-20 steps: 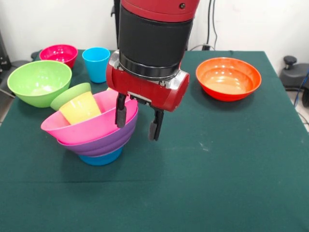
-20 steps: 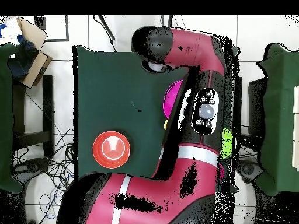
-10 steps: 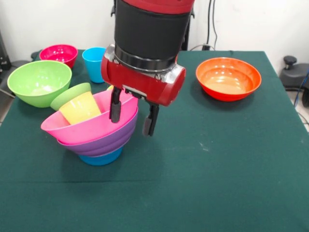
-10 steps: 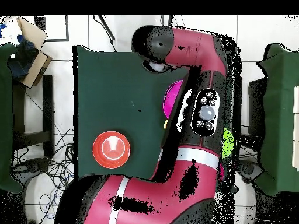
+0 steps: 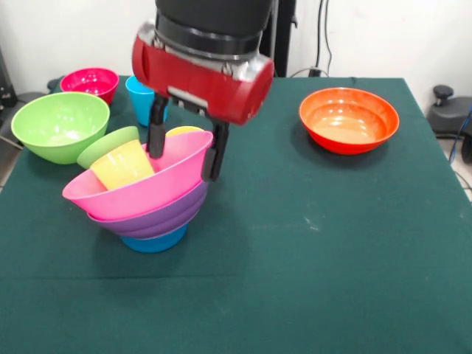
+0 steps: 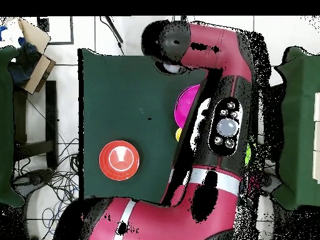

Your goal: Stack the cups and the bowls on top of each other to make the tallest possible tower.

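The gripper (image 5: pixel 184 154) stood open, its fingers above and in front of the pink bowl, holding nothing. Behind that tilted tower (image 5: pixel 144 199) sat the lime bowl (image 5: pixel 55 125), red bowl (image 5: pixel 90 81) and blue cup (image 5: pixel 140 99), half-hidden by the arm; the orange bowl (image 5: pixel 348 119) lay well right.

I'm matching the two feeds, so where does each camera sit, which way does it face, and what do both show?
Front view: across the table from the robot, facing it; shows the wrist and gripper, its open fingers overlapping the pink bowl rim in view.
Overhead view: above the table, looking straight down, base at the bottom; the arm covers most of the stack.
Both show the orange bowl and pink bowl.
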Action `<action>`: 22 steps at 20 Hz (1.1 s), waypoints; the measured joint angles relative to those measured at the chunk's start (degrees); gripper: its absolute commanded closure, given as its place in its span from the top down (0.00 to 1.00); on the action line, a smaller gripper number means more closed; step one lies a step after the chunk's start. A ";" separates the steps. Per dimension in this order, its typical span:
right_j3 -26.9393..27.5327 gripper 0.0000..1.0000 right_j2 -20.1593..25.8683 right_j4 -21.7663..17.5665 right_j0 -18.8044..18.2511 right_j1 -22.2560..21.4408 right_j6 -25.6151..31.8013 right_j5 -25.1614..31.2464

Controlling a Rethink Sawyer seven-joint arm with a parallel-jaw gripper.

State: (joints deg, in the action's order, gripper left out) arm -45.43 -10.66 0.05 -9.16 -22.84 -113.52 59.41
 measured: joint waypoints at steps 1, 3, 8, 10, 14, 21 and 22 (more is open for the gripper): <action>-0.36 1.00 -0.06 0.01 0.00 -0.47 0.00 0.00; -1.55 1.00 -0.12 0.15 0.00 -1.47 0.00 -0.25; -6.34 1.00 -0.13 0.43 0.00 -3.51 0.00 -3.52; -7.48 1.00 -0.12 0.43 0.00 -3.75 0.00 -4.59; -11.11 1.00 -0.12 0.44 0.00 -4.33 0.00 -8.20; -15.31 1.00 -0.12 0.46 0.00 -4.18 0.00 -13.14; -15.60 1.00 -0.12 0.46 0.00 -4.16 0.00 -13.61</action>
State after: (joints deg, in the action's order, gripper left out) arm -61.03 -10.78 0.51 -9.16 -27.00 -113.52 45.80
